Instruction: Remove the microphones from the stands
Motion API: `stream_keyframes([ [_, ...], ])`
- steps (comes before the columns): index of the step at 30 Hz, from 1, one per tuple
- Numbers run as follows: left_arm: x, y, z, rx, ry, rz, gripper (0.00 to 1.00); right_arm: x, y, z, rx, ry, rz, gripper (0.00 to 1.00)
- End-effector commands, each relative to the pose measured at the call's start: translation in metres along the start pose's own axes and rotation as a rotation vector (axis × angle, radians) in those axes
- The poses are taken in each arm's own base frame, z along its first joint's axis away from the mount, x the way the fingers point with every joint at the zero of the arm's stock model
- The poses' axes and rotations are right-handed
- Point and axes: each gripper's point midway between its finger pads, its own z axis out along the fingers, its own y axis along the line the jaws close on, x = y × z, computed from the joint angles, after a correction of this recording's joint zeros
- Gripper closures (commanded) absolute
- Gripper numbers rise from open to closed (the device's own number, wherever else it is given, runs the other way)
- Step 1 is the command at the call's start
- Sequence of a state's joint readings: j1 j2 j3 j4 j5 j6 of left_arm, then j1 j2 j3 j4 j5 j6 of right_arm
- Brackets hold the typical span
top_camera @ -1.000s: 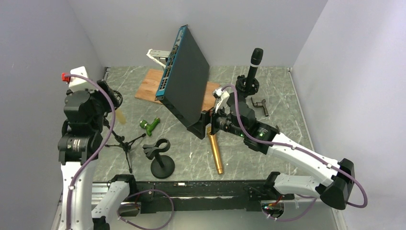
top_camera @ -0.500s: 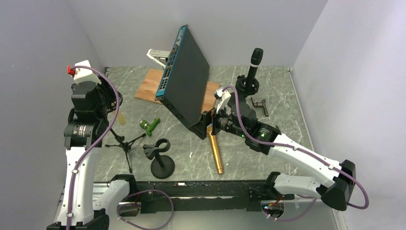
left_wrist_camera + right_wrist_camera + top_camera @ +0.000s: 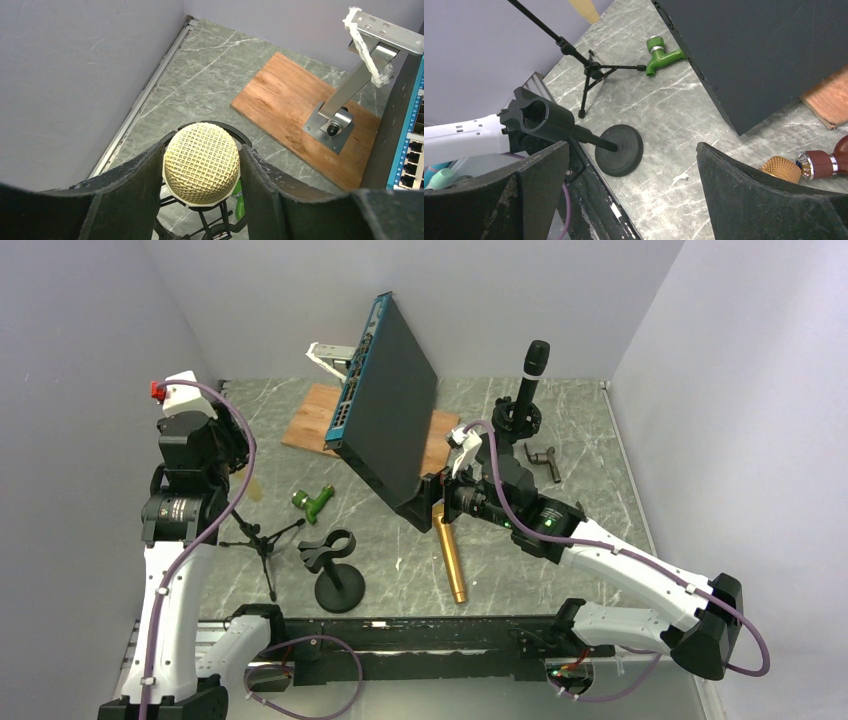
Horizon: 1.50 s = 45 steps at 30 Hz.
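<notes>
A microphone with a cream mesh head (image 3: 201, 162) sits upright in the black shock-mount ring (image 3: 210, 125) of a small tripod stand (image 3: 262, 540) at the left of the table. My left gripper (image 3: 202, 147) reaches it nearly level from the front, and both fingers press the sides of the mesh head. In the top view the left gripper (image 3: 225, 445) hides the head; only the beige body (image 3: 252, 486) shows. My right gripper (image 3: 630, 147) is open and empty, hovering mid-table (image 3: 438, 498).
An empty round-base clip stand (image 3: 338, 575) stands near the front. A gold microphone (image 3: 450, 560) lies on the table, and a green tap (image 3: 313, 502) beside the tripod. A tilted black switch (image 3: 390, 400) on a wooden board (image 3: 300, 115). A black microphone (image 3: 533, 370) on a stand at the back right.
My left arm has moved slightly down and to the right, bringing the gripper to the microphone head. The right arm has barely moved. The microphone's body stays in place.
</notes>
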<state>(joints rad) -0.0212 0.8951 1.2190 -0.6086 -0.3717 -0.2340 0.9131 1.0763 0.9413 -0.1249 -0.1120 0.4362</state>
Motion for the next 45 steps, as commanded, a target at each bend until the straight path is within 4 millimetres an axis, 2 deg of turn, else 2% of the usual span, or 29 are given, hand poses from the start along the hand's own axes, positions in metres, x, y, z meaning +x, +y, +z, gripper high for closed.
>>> stream_keyframes([
  [1, -0.012, 0.002, 0.002, -0.024, -0.046, -0.024, 0.43, -0.016, 0.006, -0.007, -0.013, -0.062, -0.015, 0.0],
  [5, -0.009, 0.003, 0.004, -0.034, -0.032, -0.022, 0.47, -0.018, 0.005, -0.008, -0.009, -0.062, -0.019, 0.0],
  [11, -0.003, 0.001, 0.005, -0.018, -0.026, -0.03, 0.38, -0.021, 0.007, -0.008, -0.015, -0.067, -0.019, 0.0],
  [16, 0.0, 0.0, 0.008, -0.017, -0.017, -0.023, 0.38, -0.02, 0.008, -0.005, -0.018, -0.057, -0.016, 0.0],
  [19, -0.002, 0.0, 0.008, -0.014, -0.023, -0.017, 0.46, -0.02, 0.008, -0.005, -0.015, -0.056, -0.014, 0.0],
  [21, -0.003, -0.001, 0.008, -0.01, -0.029, -0.009, 0.57, -0.02, 0.008, -0.004, -0.016, -0.055, -0.015, 0.0],
  [23, -0.008, -0.002, 0.006, -0.004, -0.04, -0.006, 0.74, -0.02, 0.008, -0.004, -0.015, -0.054, -0.017, 0.0],
  [25, -0.013, -0.004, 0.004, 0.008, -0.048, -0.002, 0.85, -0.02, 0.007, -0.004, -0.013, -0.053, -0.017, 0.0],
  [30, -0.033, -0.008, -0.005, 0.04, -0.08, -0.005, 1.0, -0.019, 0.007, -0.004, -0.011, -0.054, -0.015, 0.0],
  [38, -0.079, -0.01, -0.029, 0.067, -0.187, -0.06, 1.0, -0.018, 0.006, -0.003, -0.007, -0.049, -0.015, 0.0],
  [41, -0.104, -0.009, -0.047, 0.087, -0.25, -0.096, 1.0, -0.018, 0.005, -0.003, -0.003, -0.046, -0.015, 0.0],
  [45, -0.148, -0.004, -0.094, 0.135, -0.389, -0.156, 1.0, -0.018, 0.003, -0.003, 0.006, -0.047, -0.016, 0.0],
])
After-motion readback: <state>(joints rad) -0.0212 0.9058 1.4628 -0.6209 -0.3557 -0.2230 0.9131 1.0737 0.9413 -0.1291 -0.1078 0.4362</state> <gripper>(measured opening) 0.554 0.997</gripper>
